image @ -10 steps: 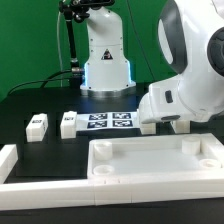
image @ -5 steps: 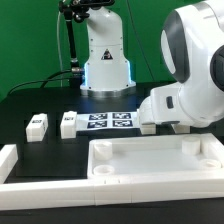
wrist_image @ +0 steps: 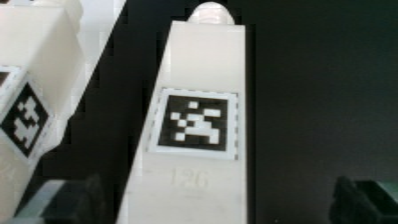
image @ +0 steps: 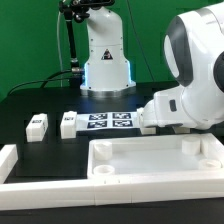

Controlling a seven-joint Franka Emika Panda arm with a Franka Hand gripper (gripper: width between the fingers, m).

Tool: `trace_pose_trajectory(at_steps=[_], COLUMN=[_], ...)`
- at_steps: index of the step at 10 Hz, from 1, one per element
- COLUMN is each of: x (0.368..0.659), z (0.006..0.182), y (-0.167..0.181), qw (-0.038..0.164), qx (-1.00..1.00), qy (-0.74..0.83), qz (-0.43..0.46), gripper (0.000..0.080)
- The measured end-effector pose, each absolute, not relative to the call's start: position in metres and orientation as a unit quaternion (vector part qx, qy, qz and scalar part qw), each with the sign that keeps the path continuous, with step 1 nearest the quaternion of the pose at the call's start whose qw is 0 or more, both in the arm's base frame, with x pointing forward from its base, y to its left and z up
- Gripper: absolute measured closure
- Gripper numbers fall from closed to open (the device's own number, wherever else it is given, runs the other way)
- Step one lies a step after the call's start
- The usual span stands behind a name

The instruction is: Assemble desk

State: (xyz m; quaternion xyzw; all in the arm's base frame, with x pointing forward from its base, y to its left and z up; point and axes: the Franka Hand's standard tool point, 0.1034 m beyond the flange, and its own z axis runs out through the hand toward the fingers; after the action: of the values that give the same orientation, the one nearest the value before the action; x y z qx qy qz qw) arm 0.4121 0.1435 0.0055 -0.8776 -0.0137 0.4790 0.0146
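The desk's white tabletop (image: 150,145) lies tray-side up at the front, with its rim and corner sockets showing. Two tagged block legs (image: 37,125) (image: 69,123) lie at the exterior view's left. My gripper (wrist_image: 210,205) is low behind the tabletop's right end. It is open and straddles a long white leg (wrist_image: 205,80) that lies flat with its tag facing up. Both dark fingertips (wrist_image: 57,203) stand apart from the leg's sides. Another tagged leg (wrist_image: 32,95) lies beside it. In the exterior view my hand (image: 170,108) hides the fingers.
The marker board (image: 110,122) lies flat between the left legs and my hand. Long low white border bars (image: 25,170) run along the front and left of the black table. My own arm's base (image: 105,60) stands at the back.
The arm's upper links have swung toward the exterior view's right and the hand has sunk slightly. The parts on the table have not moved.
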Motion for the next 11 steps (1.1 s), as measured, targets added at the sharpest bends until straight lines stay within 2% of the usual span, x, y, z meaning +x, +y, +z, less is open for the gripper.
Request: trace_pose_trajectory(at_steps=[2, 3, 4, 11], x=[0.4119, 0.4119, 0.4119, 0.4147], z=[0.0055, 0.0055, 0.0055, 0.0092], y=[0.1437, 0.1437, 0.1437, 0.1437], qw=[0.015, 0.015, 0.015, 0.015], qx=[-0.878, -0.878, -0.877, -0.879], qy=[-0.014, -0.014, -0.014, -0.015], qz=[0.479, 0.479, 0.479, 0.477], gripper=[0.0423, 0.0423, 0.0512, 0.0512])
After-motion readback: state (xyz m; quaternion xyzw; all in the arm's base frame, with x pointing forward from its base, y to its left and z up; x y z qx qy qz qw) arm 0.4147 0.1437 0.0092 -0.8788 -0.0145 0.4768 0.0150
